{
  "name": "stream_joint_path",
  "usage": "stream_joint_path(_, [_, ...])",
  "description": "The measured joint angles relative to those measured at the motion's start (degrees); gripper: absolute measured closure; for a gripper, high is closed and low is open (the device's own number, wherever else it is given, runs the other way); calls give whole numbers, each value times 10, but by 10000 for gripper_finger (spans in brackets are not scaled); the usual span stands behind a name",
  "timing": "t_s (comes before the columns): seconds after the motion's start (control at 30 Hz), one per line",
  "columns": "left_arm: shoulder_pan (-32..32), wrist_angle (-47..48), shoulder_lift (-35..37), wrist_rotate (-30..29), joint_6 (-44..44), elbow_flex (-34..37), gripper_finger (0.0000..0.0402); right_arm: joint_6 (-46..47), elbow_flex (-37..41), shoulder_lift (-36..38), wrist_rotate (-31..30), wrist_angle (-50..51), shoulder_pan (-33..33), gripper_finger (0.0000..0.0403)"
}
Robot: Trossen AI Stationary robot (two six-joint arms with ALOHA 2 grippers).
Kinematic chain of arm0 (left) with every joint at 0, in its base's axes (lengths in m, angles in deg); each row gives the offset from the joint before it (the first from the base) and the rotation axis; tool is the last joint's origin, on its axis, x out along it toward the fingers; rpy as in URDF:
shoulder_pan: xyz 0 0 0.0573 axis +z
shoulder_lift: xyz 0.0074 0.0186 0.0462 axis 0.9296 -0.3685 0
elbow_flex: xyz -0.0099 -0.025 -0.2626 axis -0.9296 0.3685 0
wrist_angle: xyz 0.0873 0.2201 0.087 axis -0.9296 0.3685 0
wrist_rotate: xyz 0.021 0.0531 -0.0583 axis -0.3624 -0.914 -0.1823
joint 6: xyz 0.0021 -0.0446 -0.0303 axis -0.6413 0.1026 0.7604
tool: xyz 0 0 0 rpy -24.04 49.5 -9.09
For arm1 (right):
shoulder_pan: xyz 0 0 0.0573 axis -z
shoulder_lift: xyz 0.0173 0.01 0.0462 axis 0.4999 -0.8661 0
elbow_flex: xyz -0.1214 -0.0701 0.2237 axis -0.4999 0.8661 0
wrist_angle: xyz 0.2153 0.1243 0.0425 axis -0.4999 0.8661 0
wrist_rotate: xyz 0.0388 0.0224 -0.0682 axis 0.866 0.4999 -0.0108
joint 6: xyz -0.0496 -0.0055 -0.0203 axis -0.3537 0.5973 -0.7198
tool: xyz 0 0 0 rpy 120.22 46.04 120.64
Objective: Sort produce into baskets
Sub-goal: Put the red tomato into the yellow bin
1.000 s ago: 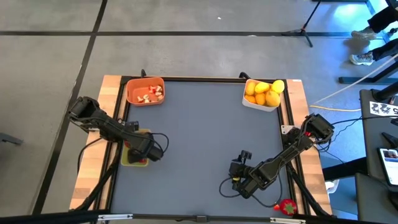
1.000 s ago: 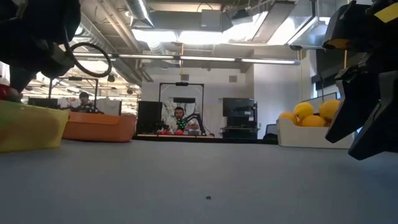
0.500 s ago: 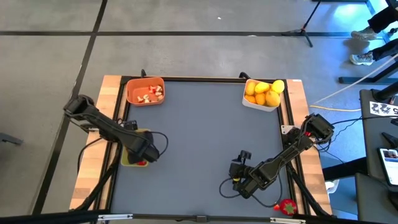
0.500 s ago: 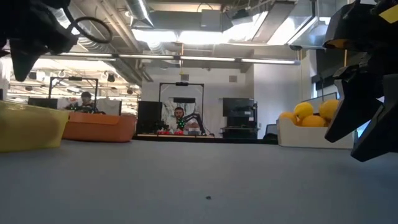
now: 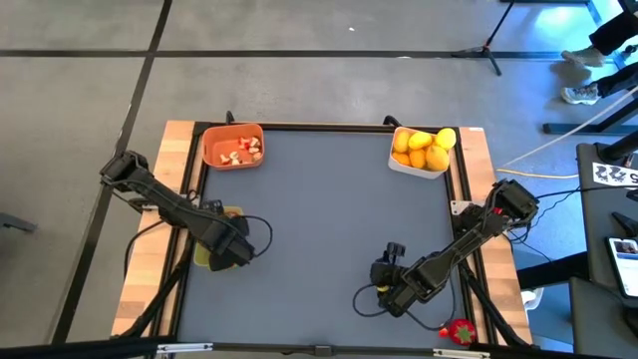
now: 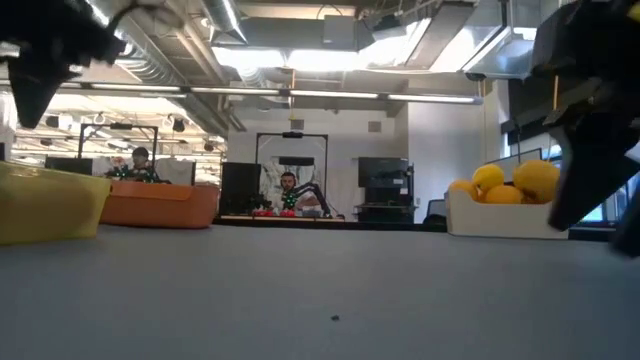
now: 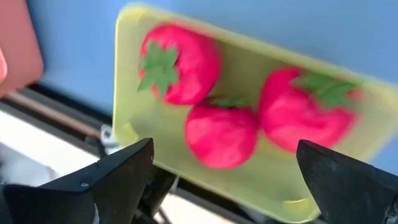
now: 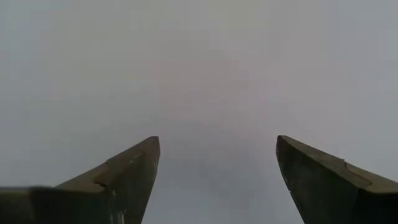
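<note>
We see a dark grey worktop [image 5: 319,229] with a black frame and pale wooden strips along its left and right sides, standing on a grey concrete floor [image 5: 299,80] marked with dark lines.

At the far left corner sits the orange basket [image 5: 233,146] with small pale-and-red bits [image 5: 241,152] in it. At the far right corner the white basket [image 5: 420,152] holds a heap of yellow and orange citrus fruits [image 5: 423,148]. At the left edge, about midway between far and near, lies the yellow-green basket [image 7: 249,118]; the left wrist view shows three red strawberries [image 7: 224,134] with green tops inside it. One more strawberry [image 5: 461,330] lies on the mat at the near right corner.

The left gripper [image 5: 227,253] hangs over the yellow-green basket, its jaws spread wide and holding nothing. The right gripper [image 5: 391,295] is low over the bare mat near the right front, its jaws also well apart and empty.

Looking level across the worktop, we see a large hall with ceiling ducts [image 6: 300,30] and bright lights, other workstations with monitors [image 6: 385,180], and two people [image 6: 288,190] seated far back.
</note>
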Motion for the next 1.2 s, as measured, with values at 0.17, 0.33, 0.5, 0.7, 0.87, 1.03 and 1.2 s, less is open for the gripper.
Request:
stream_joint_path(0.17, [-21, -60, 0, -36, 28, -50, 13, 22, -7, 53, 91, 33, -24, 82])
stream_joint_path(0.33, [-41, -186, 0, -46, 32, -58, 13, 84, -7, 97, 187, 26, -54, 82])
stream_joint_path(0.5, [-59, -289, 0, -48, 16, -58, 13, 186, -7, 106, 300, 0, -75, 82])
stream_joint_path(0.7, [-74, -349, 0, -97, -9, -58, 13, 241, -18, 107, 412, 31, -78, 82])
stream_joint_path(0.87, [-74, -356, 0, -116, -14, -54, 13, 274, -62, 108, 447, 141, -101, 82])
stream_joint_path(1.03, [-74, -363, 0, -137, -27, -32, 13, 302, -77, 109, 470, 199, -139, 82])
stream_joint_path(1.2, [-74, -380, 0, -139, -31, -9, 13, 322, -77, 105, 488, 223, -176, 82])
